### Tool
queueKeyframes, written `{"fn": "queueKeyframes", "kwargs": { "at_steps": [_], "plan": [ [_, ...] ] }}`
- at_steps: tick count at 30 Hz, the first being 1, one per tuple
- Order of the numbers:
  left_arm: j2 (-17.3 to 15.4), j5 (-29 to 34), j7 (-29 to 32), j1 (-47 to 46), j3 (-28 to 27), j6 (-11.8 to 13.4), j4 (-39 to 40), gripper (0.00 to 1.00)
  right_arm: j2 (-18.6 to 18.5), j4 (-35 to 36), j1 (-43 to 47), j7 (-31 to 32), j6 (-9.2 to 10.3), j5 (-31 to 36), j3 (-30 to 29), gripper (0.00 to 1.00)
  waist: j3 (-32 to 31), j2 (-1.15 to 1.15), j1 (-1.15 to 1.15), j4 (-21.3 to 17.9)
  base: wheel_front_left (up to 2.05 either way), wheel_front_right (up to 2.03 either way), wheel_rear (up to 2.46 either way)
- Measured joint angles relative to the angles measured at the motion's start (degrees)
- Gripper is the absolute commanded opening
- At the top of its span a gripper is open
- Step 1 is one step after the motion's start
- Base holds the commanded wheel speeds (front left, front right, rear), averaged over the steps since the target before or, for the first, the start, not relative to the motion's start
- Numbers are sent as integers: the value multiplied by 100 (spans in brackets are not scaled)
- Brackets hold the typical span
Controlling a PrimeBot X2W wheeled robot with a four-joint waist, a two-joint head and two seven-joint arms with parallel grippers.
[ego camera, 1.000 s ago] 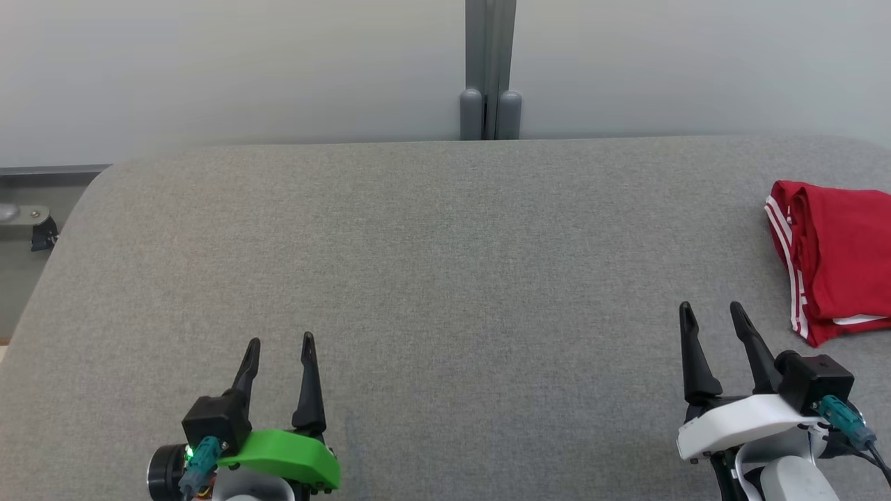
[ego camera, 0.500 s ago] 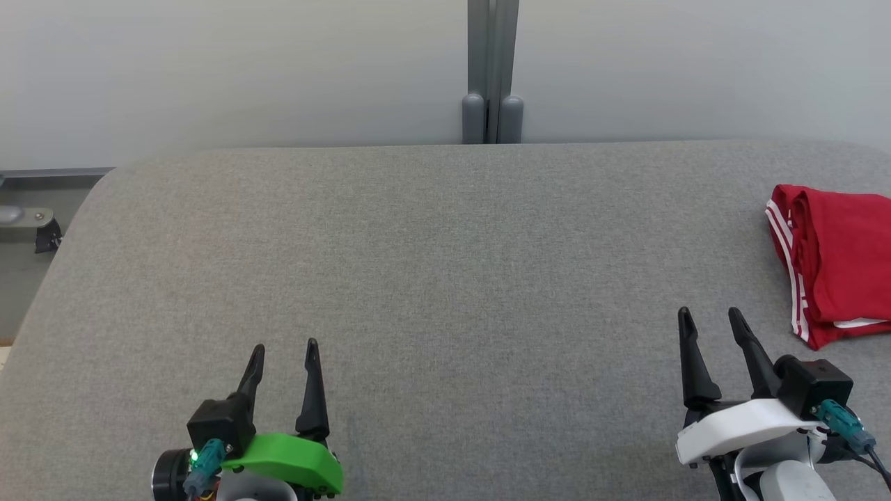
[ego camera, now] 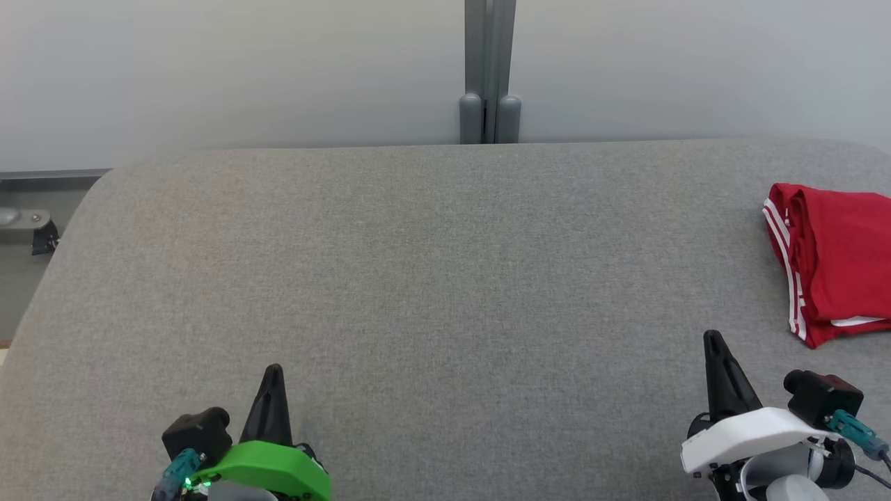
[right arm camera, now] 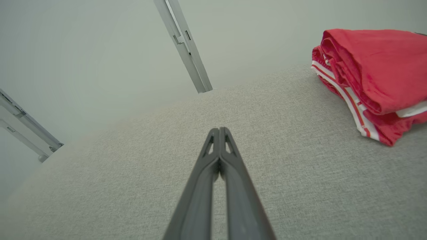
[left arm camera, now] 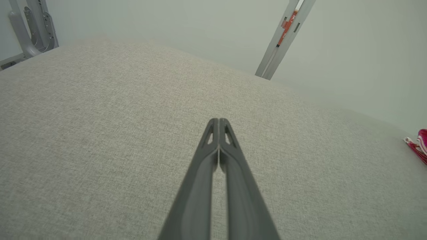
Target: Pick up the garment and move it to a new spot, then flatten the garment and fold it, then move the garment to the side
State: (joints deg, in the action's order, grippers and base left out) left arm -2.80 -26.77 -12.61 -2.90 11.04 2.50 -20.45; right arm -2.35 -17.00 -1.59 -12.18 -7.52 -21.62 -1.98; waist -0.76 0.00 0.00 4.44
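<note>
The garment [ego camera: 839,261] is red with white stripes along its edge and lies folded at the far right of the grey padded table [ego camera: 445,278]. It shows large in the right wrist view [right arm camera: 373,76], and a sliver of it [left arm camera: 418,146] appears at the right edge of the left wrist view. My left gripper [ego camera: 273,370] sits near the table's front edge at the lower left, shut with nothing in it [left arm camera: 219,120]. At the lower right my right gripper [ego camera: 713,337] is shut and empty too [right arm camera: 219,129], a short way left of and nearer than the garment.
A grey post [ego camera: 489,69] stands behind the table's far edge against a pale wall. The table's rounded left corner drops off beside a metal bracket [ego camera: 31,226]. Bare grey cloth spans the table from the left side to the garment.
Both grippers have gone from open to shut, with nothing caught in either. Both have also drawn back a little toward the front edge. The garment lies where it was.
</note>
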Motion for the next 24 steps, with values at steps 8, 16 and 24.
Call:
{"fn": "queueKeyframes", "kwargs": {
  "at_steps": [8, 16, 24],
  "plan": [
    [0, -731, 204, -5, -191, -99, 80, 0, -1, 32, -16, 187, 0, -781, -43, 0, 5, 0, 0, -31, 0, 0, 0],
    [0, -1402, 399, -15, -369, -198, 155, 0, -3, 57, -59, 383, 0, -1502, -85, 0, 10, 0, 0, -61, 0, 0, 0],
    [0, -2005, 573, -37, -533, -259, 211, 0, -5, 73, -112, 557, 1, -2152, -124, 0, 15, 0, 0, -91, 0, 0, 0]
  ]
}}
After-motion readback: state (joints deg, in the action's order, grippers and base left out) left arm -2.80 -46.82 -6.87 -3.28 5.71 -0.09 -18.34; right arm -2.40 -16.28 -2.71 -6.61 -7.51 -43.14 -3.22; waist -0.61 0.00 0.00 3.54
